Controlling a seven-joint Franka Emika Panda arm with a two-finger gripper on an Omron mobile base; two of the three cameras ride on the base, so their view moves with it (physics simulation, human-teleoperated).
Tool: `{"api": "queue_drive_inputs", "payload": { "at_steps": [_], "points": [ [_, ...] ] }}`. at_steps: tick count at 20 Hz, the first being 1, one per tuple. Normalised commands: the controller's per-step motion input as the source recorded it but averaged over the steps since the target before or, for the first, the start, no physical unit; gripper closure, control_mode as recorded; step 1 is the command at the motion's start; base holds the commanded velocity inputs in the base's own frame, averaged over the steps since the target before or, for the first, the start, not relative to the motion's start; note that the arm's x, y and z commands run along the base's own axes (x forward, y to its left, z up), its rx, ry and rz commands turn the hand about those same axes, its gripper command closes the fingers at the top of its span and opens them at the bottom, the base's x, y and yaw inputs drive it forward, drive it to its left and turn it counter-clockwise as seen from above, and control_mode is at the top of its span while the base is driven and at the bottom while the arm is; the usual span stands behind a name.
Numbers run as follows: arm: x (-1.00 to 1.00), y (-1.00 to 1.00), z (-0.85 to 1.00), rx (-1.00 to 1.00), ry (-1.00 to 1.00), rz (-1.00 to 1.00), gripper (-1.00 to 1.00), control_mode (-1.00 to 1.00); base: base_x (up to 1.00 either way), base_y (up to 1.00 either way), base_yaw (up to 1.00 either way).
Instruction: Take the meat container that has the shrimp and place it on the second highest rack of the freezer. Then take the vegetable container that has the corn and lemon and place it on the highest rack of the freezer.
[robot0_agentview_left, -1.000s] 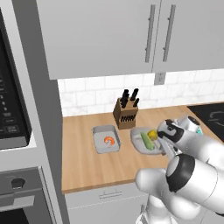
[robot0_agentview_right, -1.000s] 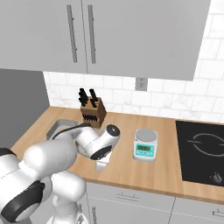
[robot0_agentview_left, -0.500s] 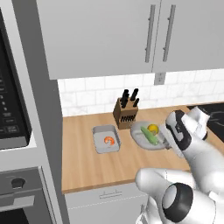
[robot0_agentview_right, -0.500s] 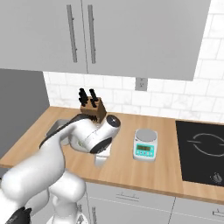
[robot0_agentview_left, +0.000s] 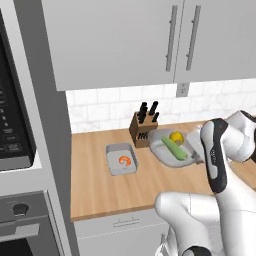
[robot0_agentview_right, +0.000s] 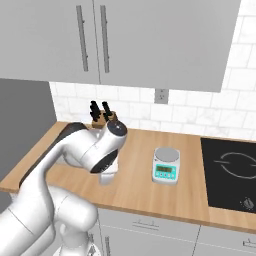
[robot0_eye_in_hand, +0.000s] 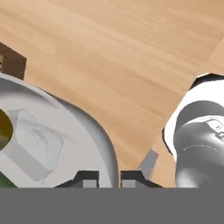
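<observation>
two containers are in play on the wooden counter (robot0_agentview_left: 100, 185). one is a small grey tray (robot0_agentview_left: 121, 160) resting flat on the counter with a single shrimp (robot0_agentview_left: 125, 160) in it, just left of the knife block (robot0_agentview_left: 142, 129), which holds what looks like three dark-handled knives. the other is a pale oval tray (robot0_agentview_left: 167, 146) carrying one corn cob (robot0_agentview_left: 173, 147) and one lemon (robot0_agentview_left: 175, 136); it sits tilted and seems to be raised a little off the counter, though the angle makes that hard to judge.

the claw (robot0_eye_in_hand: 108, 178) is closed down on the rim of the oval tray, its two dark fingertips (robot0_eye_in_hand: 86, 179) pinching the edge from either side, seen in the hand view with the rim curving up between them. in the left base view the white arm hides the claw itself at the tray's right side.

further right on the counter stand one small kitchen scale (robot0_agentview_right: 165, 165) and one black cooktop (robot0_agentview_right: 230, 172). two wall cabinet doors with long handles hang above.
</observation>
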Motion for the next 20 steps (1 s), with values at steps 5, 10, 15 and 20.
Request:
{"api": "queue_drive_inputs", "payload": {
  "at_steps": [5,10,15,20],
  "points": [
    [-0.45,0.15,0.99,-0.01,-0.05,0.17,1.00,-1.00,0.00,0.00,0.00],
    [-0.25,0.13,1.00,0.00,0.00,0.08,1.00,-1.00,0.00,0.00,0.00],
    [-0.10,0.09,0.98,0.00,0.00,0.12,1.00,-1.00,0.00,0.00,0.00],
    [-0.39,0.00,0.59,-0.01,-0.03,0.12,1.00,-1.00,0.00,0.00,0.00]
  ]
}}
